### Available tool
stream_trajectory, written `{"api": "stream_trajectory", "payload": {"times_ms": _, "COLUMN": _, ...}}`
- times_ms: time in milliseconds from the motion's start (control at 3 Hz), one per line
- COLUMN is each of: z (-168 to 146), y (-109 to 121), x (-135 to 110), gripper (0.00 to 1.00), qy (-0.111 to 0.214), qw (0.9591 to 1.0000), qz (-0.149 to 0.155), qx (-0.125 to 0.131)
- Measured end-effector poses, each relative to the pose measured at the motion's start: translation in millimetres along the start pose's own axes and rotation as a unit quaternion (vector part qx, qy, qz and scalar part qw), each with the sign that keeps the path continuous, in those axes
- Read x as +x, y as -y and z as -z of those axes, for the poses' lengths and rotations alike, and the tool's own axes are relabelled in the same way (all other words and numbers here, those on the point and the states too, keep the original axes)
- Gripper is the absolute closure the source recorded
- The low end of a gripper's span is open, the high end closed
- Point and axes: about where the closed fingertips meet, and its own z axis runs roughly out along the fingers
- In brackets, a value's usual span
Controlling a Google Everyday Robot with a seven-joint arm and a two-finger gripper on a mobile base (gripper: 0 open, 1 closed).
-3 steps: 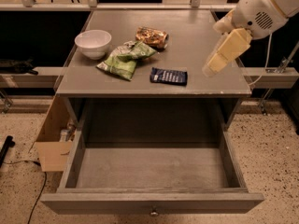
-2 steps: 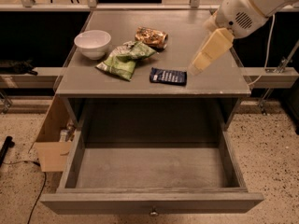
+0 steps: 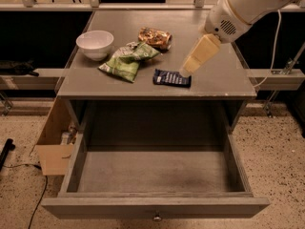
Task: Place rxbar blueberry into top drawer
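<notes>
Drawer (image 3: pixel 152 206): pulled out toward 6 o'clock below the tabletop (image 3: pixel 224 75), its floor open to view between low walls. The tabletop is bare grey at 3 o'clock, beyond the arm (image 3: pixel 248 4), and along its front edge. A box (image 3: pixel 52 147) stands just beside the drawer's left wall. Green bags (image 3: pixel 126 61) lie centre-left, a bowl (image 3: pixel 95 44) at their 10 o'clock and an orange packet (image 3: pixel 155 36) at their 1 o'clock. The bar (image 3: pixel 169 78) lies flat near the front edge, at 4 o'clock of the bags and apart from them. The end effector (image 3: pixel 185 72) is at the bar's right end; contact and grip state cannot be told. Since 0.7 s ago it has moved toward 8 o'clock; the bar has not shifted. The bar's white lettering is unreadable.
</notes>
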Motion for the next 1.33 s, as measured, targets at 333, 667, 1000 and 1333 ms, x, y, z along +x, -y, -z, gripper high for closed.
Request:
{"api": "stream_trajectory", "payload": {"times_ms": 333, "z": -27.0, "y": 15.9, "x": 16.3, "gripper": 0.00, "qy": -0.015, "qw": 0.9996, "qz": -0.024, "qx": 0.009}}
{"api": "stream_trajectory", "payload": {"times_ms": 667, "z": -50.8, "y": 25.6, "x": 38.6, "gripper": 0.00, "qy": -0.040, "qw": 0.9980, "qz": -0.046, "qx": 0.019}}
{"api": "stream_trajectory", "payload": {"times_ms": 1000, "z": -52.6, "y": 26.2, "x": 40.2, "gripper": 0.00, "qy": -0.042, "qw": 0.9978, "qz": -0.047, "qx": 0.020}}
{"api": "stream_trajectory", "payload": {"times_ms": 1333, "z": -68.0, "y": 24.2, "x": 41.0, "gripper": 0.00, "qy": -0.049, "qw": 0.9976, "qz": -0.049, "qx": 0.005}}
